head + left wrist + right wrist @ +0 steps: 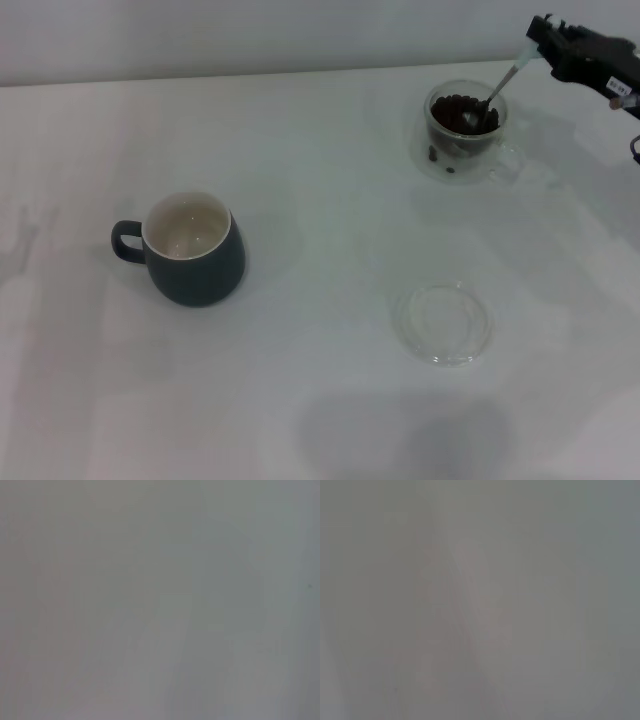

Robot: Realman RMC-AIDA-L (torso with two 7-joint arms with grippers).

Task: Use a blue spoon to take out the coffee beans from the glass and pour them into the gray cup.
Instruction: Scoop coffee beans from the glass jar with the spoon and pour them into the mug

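Blue spoon (497, 90), clamped in the right gripper (531, 55), dips below the jaws into the glass (464, 124) of coffee beans (458, 108); the gray cup (192, 250), well apart, looks empty.

Nothing legible anywhere. Only a small white label (617, 87) on the black right gripper (537, 40), its dark markings too small to read. Both wrist views blank grey.
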